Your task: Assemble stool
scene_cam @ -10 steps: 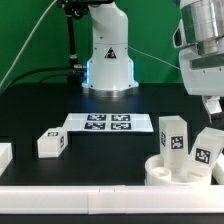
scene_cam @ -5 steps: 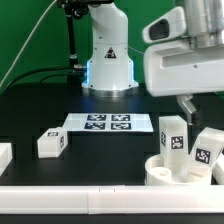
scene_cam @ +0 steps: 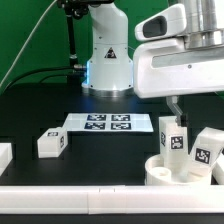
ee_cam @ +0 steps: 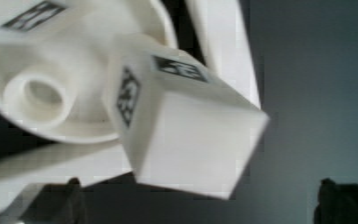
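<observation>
The round white seat (scene_cam: pixel 160 172) lies at the exterior view's lower right, by the front border. Two blocky tagged legs stand on it: one (scene_cam: pixel 173 137) upright nearer the middle, one (scene_cam: pixel 207 148) tilted further right. A third leg (scene_cam: pixel 52 143) lies loose on the black table at the left. My gripper (scene_cam: pixel 175 110) hangs just above the further-right leg. In the wrist view the gripper (ee_cam: pixel 202 205) is open and empty. Its dark fingertips (ee_cam: pixel 60 198) stand on either side of the leg (ee_cam: pixel 190 125), apart from it. The seat (ee_cam: pixel 51 95) shows an empty round socket.
The marker board (scene_cam: pixel 107 123) lies flat mid-table before the robot base (scene_cam: pixel 108 60). A plain white block (scene_cam: pixel 4 155) sits at the left edge. A white border strip (scene_cam: pixel 90 196) runs along the front, close to the seat.
The gripper and hand have moved toward the exterior view's left, from the right edge to above the further-right leg. The parts have not moved.
</observation>
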`<state>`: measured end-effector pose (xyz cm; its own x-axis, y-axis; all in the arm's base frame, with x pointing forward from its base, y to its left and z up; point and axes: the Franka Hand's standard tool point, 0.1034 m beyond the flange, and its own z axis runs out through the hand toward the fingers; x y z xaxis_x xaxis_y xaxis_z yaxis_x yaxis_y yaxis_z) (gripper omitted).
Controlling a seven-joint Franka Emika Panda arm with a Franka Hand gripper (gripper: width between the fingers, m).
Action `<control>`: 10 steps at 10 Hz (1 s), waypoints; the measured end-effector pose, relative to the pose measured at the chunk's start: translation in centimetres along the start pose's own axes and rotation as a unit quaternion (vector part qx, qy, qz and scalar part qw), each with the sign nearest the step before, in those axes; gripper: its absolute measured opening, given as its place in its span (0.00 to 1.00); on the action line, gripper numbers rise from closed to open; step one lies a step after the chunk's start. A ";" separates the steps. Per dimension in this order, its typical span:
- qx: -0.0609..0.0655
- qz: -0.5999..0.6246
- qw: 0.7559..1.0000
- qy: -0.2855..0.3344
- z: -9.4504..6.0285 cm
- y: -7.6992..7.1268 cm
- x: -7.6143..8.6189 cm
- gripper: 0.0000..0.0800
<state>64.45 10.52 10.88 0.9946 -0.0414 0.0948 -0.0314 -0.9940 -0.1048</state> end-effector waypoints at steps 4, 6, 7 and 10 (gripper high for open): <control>-0.015 -0.148 0.989 -0.021 0.9 -0.4 0.4 0.81; -0.024 -0.207 0.978 -0.024 1.0 0.0 0.5 0.81; -0.021 -0.236 0.971 -0.037 1.8 0.4 -0.1 0.81; -0.025 -0.328 0.943 -0.057 3.1 0.4 -1.4 0.81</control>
<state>63.37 10.54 7.63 0.8056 0.5922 0.0162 0.5924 -0.8055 -0.0125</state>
